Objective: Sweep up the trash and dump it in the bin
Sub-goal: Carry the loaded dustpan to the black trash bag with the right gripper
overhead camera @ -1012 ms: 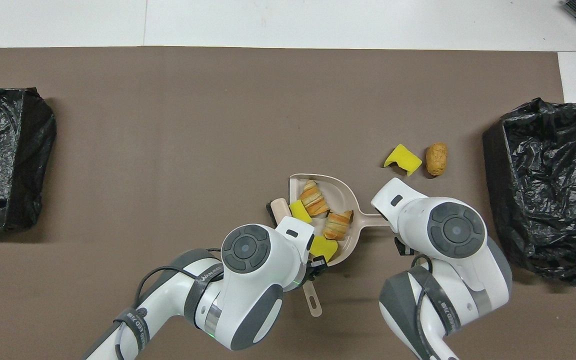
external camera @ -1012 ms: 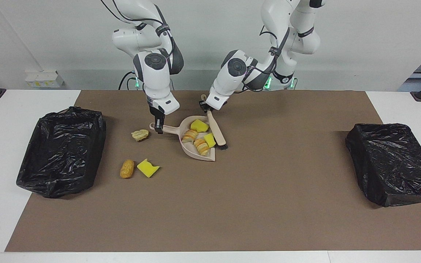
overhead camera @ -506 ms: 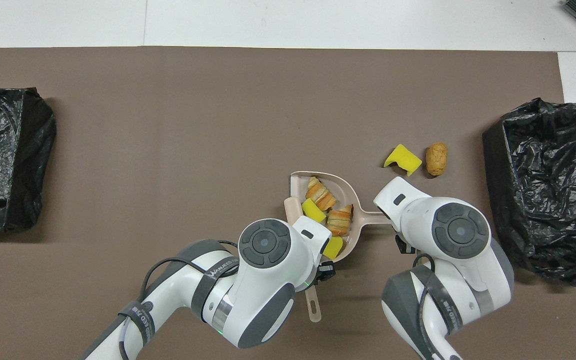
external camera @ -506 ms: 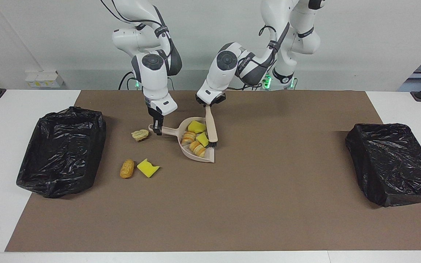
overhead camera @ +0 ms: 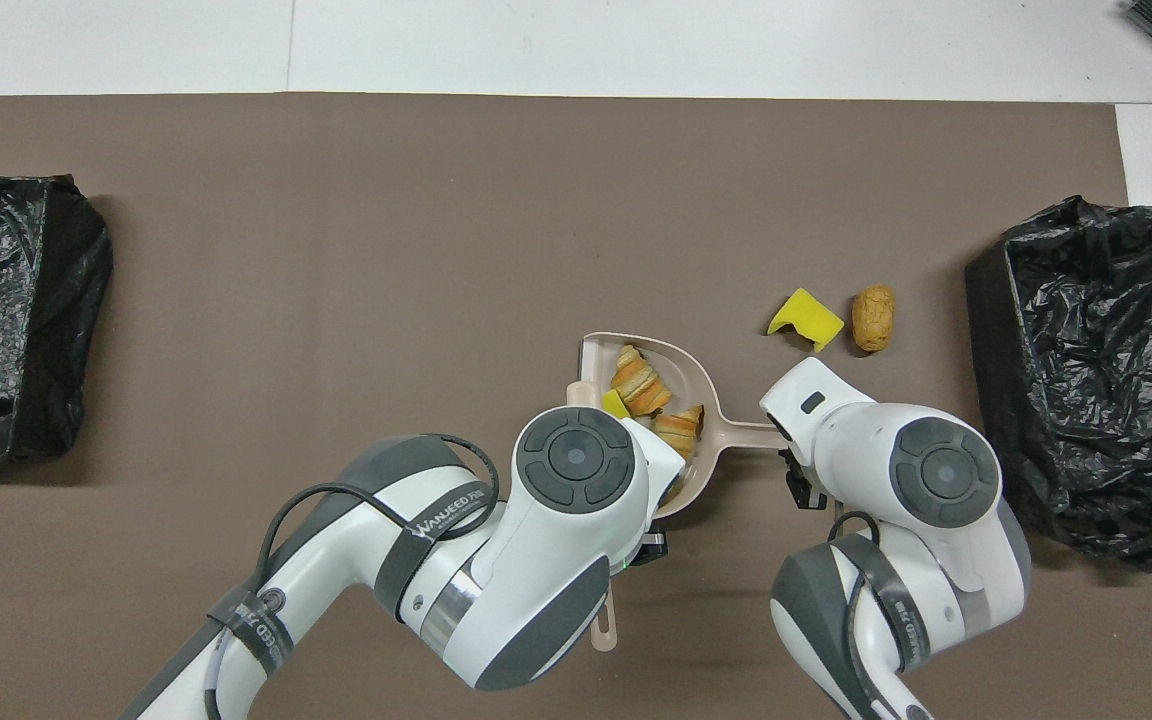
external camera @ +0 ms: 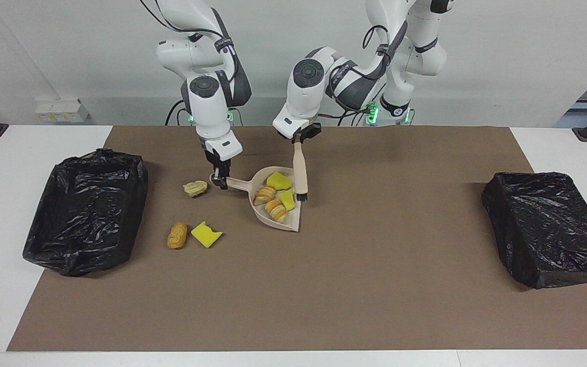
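My right gripper is shut on the handle of the beige dustpan, whose rim shows beside the arms from above. In the pan lie two yellow sponge chunks and two bread-like lumps. My left gripper is shut on the beige brush, which stands nearly upright with its dark bristles at the pan's open edge. On the mat lie loose trash: a pale lump, a tan lump and a yellow chunk. The left wrist hides its fingers from above.
A black bag-lined bin stands at the right arm's end of the table, close to the loose scraps. A second black bin stands at the left arm's end. A brown mat covers the table between them.
The left arm has raised the brush from slanted to nearly upright, drawing its bristles toward the pan and nudging a yellow chunk further in. The right wrist has straightened; the pan shifted slightly.
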